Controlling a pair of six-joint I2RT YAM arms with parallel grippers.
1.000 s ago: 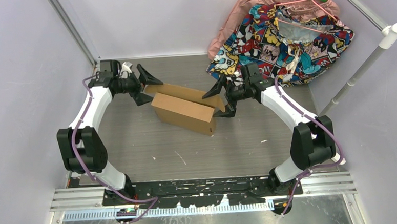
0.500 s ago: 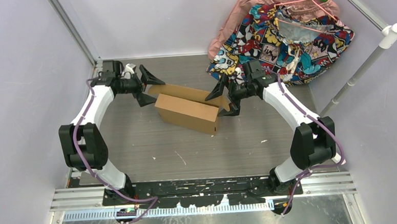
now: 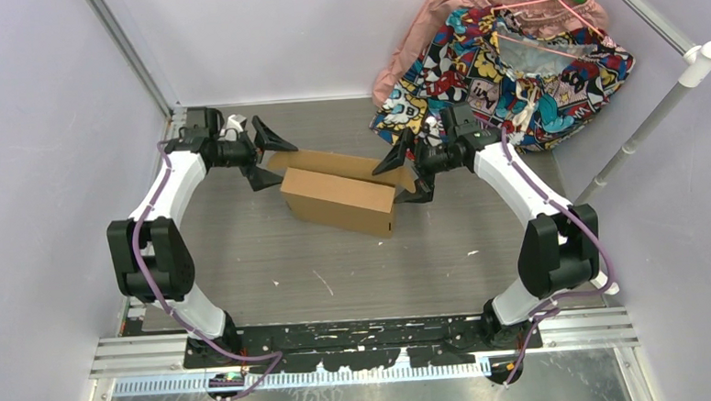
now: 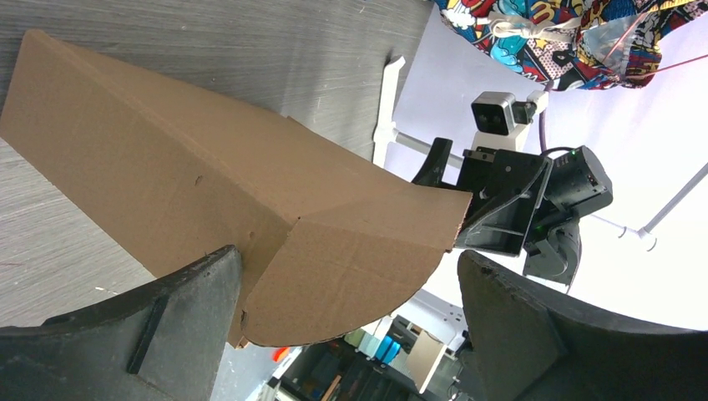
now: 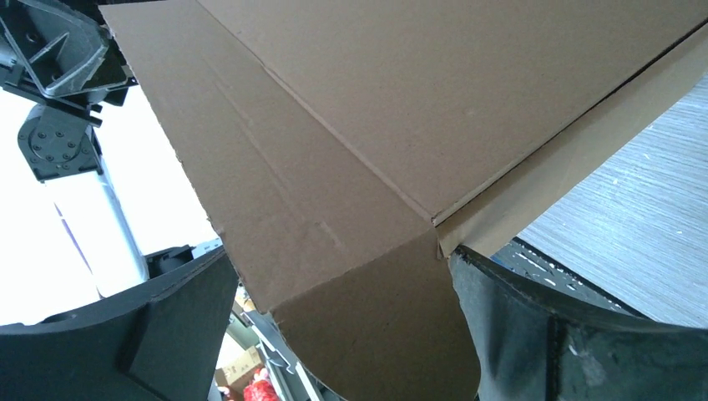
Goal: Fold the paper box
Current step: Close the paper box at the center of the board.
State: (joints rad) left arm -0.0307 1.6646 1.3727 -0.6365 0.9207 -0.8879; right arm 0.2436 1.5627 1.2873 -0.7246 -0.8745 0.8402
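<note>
Left of centre in the top view, the left gripper [image 3: 285, 164] has its jaws spread wide around the box's left end flap, not clamping it. The box [image 3: 338, 200] lies slanted at mid-table [image 3: 244, 252]. At its right end the right gripper [image 3: 385, 187] is spread wide too. Close behind that gripper, at upper right, hangs a comic-print cloth [image 3: 473, 66], with a white pole [image 3: 660, 116] beyond.

Bright, even light; overexposed wrist backgrounds
</note>
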